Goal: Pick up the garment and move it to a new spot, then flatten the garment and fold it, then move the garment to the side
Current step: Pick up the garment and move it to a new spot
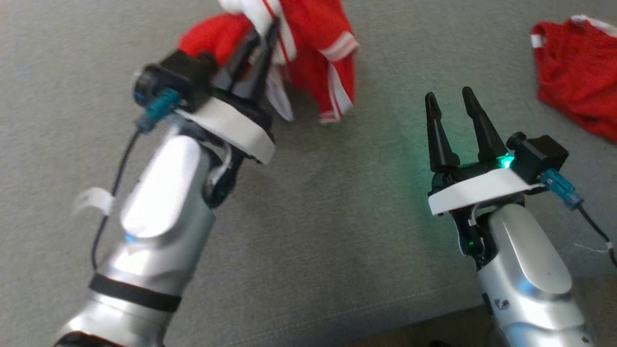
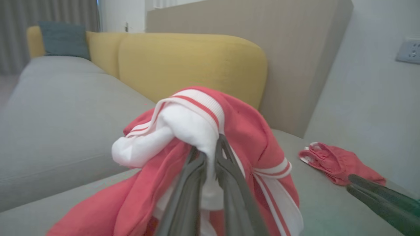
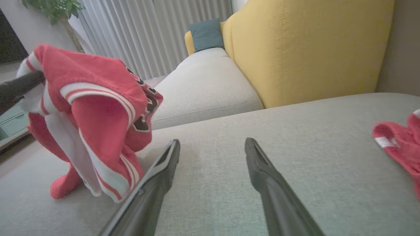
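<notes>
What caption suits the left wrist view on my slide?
Left jaws shut on the bunched red-and-white garment, over the grey sofa.

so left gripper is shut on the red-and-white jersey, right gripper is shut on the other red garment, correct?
Not quite. The left gripper is shut on the red-and-white jersey, but the right gripper is open and empty above the grey sofa cushion. The other red garment lies apart from it. The right wrist view shows this.

Soft red-and-white knit garment (image 1: 313, 53), matt grey woven couch cushion (image 1: 308, 250), glossy silver plastic forearms (image 1: 159, 212).
</notes>
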You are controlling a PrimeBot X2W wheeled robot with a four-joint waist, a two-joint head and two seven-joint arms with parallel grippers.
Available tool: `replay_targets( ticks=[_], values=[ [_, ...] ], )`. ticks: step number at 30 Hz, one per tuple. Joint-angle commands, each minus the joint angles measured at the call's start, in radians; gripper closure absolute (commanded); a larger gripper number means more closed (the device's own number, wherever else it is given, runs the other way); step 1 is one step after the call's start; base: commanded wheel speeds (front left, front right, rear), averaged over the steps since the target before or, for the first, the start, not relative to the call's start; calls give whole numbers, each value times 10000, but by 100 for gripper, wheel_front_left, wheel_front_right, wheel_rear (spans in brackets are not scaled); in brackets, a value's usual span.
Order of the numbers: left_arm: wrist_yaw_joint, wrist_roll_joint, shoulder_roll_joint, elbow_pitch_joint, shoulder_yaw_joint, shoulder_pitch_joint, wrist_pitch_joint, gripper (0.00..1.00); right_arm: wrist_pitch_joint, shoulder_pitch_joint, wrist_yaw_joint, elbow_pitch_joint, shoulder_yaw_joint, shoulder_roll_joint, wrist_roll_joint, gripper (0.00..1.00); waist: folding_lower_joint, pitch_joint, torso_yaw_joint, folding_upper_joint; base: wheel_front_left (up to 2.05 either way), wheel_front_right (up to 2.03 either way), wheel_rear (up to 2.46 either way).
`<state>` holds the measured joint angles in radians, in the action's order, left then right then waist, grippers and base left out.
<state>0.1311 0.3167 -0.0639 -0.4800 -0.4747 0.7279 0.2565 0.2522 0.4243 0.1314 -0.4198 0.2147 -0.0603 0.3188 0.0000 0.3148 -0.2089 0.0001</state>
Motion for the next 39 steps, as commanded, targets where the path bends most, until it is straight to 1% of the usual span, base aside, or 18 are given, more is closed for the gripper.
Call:
replay_targets(
  ticks=[1,3,5,9,11,13,18,22,26,30,35,39],
  values=[
    [-4,34,-117,88,162,127,53,100,95,55,-7,351,213,101,108,0,0,112,-251,-1,0,0,0],
    [-4,100,-25,-255,39,-64,53,0,95,42,-7,365,228,101,132,0,0,126,-299,-1,0,0,0],
    [-55,85,24,-552,169,-245,53,0,95,23,-7,368,218,101,150,0,0,114,-284,-1,0,0,0],
    [-180,1,68,-701,428,-624,53,0,95,-36,-7,390,199,101,129,0,0,63,-83,-1,0,0,0],
    [-354,-59,83,-637,752,-917,53,0,95,-57,-7,384,203,101,91,0,0,2,102,-1,0,0,0],
    [-565,-200,89,-444,1146,-1254,53,0,95,-64,-7,379,200,101,66,0,0,-77,322,-1,0,0,0],
    [-891,-449,99,105,2282,-2303,53,0,95,-92,-7,294,247,101,-6,0,0,-353,917,-1,0,0,0],
    [-1166,-913,105,691,3075,-3129,53,0,95,-161,-7,177,278,101,-67,0,0,-596,1359,-1,0,0,0],
    [-1338,-1303,115,1130,3679,-3946,53,0,95,-260,-7,58,291,101,-148,0,0,-826,1708,-1,0,0,0],
    [-1505,-1373,126,1303,4254,-4607,53,0,95,-337,-7,-95,276,101,-228,0,0,-1036,1957,-1,0,0,0],
    [-1592,-1407,133,1553,4665,-5330,53,0,95,-477,-7,-230,281,101,-308,0,0,-1259,2204,-1,0,0,0],
    [-1692,-1296,135,1697,4720,-5861,53,0,95,-511,-7,-291,297,101,-340,0,0,-1360,2362,-1,0,0,0]
  ],
)
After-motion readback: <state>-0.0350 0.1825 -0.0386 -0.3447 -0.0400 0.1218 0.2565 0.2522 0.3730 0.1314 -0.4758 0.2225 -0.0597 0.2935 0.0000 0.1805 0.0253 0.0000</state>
